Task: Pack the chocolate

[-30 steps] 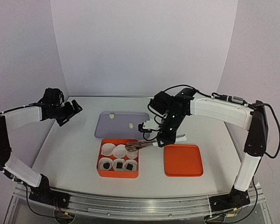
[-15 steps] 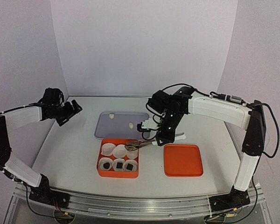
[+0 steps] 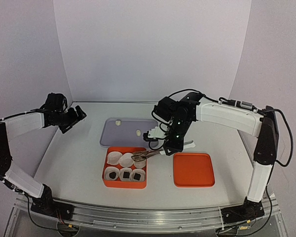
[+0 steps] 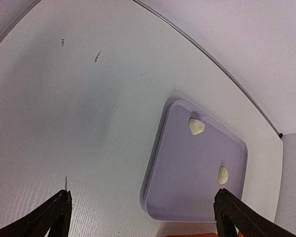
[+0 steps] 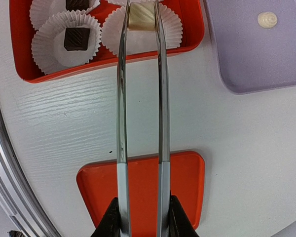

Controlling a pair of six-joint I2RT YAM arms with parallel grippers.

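Steel tongs (image 5: 122, 98), clamped in the right gripper (image 5: 140, 219), pinch a cream chocolate (image 5: 141, 17) over a paper cup (image 5: 175, 29) at the frame's top (inside the orange box (image 5: 89, 64)). Two cream pieces (image 4: 196, 127) lie on the lilac tray (image 4: 187, 197); the left gripper (image 4: 145, 215) gapes wide.

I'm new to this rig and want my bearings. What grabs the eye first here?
Long silver tongs, clamped in the right fingers, pinch a cream-white chocolate over a paper cup in the orange box near the middle. Three dark chocolates sit along its front row; two cream pieces lie on the lavender tray behind.
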